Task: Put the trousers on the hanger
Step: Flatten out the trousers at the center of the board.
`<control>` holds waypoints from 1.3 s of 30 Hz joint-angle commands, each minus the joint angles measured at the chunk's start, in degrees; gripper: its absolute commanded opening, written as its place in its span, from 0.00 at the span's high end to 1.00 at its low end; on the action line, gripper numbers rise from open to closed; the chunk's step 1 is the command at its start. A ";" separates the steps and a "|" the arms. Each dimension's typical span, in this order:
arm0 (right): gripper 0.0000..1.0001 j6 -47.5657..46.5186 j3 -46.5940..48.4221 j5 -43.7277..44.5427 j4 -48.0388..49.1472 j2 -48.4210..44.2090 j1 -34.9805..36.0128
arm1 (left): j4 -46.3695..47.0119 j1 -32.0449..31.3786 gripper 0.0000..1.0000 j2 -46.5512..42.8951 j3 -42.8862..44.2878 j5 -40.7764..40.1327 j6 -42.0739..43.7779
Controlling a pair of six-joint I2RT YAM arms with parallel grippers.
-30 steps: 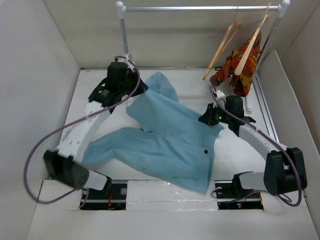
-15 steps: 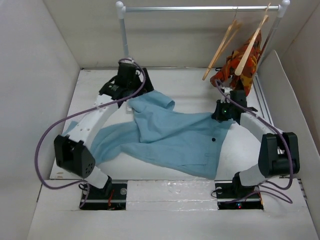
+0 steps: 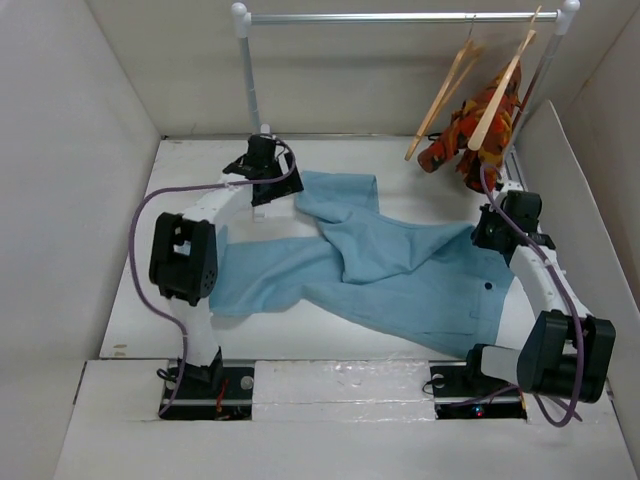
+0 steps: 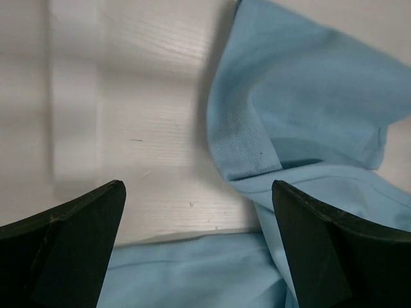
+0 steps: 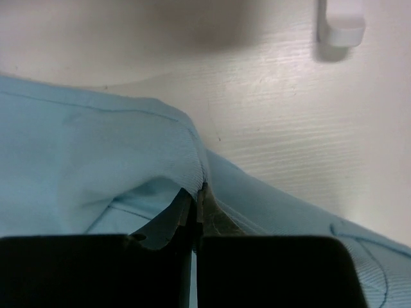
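Note:
The light-blue trousers [image 3: 400, 275] lie spread and creased across the table, legs trailing to the left. My right gripper [image 3: 482, 236] is at their right end, shut on a fold of the fabric [image 5: 160, 167], which bunches at its jaws [image 5: 200, 192]. My left gripper [image 3: 268, 192] hovers open over the far left edge of the trousers [image 4: 289, 96], with bare table and blue cloth below its gap [image 4: 198, 192] and nothing between the fingers. The empty wooden hanger [image 3: 445, 90] hangs on the rail at the back right.
A metal rail [image 3: 400, 16] on white posts spans the back. A second wooden hanger [image 3: 497, 100] beside the empty one carries an orange-red patterned garment [image 3: 470, 140]. White walls close in on the left, the back and the right. A white foot [image 5: 340, 22] stands near the right gripper.
My left gripper has opened and let go of the trousers, staying at the back left. The right gripper has dragged the trousers to the right, stretching them out across the table.

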 commanded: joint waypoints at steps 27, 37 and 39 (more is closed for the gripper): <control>1.00 -5.73 -2.73 -8.40 -7.22 -15.52 8.59 | -10.50 1.79 1.00 -42.59 -4.61 -16.65 -6.05; 1.00 -6.26 0.96 -8.49 -5.93 -11.68 8.07 | -28.20 1.79 1.00 -39.19 8.68 -22.13 -1.75; 1.00 -6.26 2.62 -9.63 -3.29 -7.81 8.06 | -25.57 2.49 1.00 -34.97 7.02 -22.46 2.03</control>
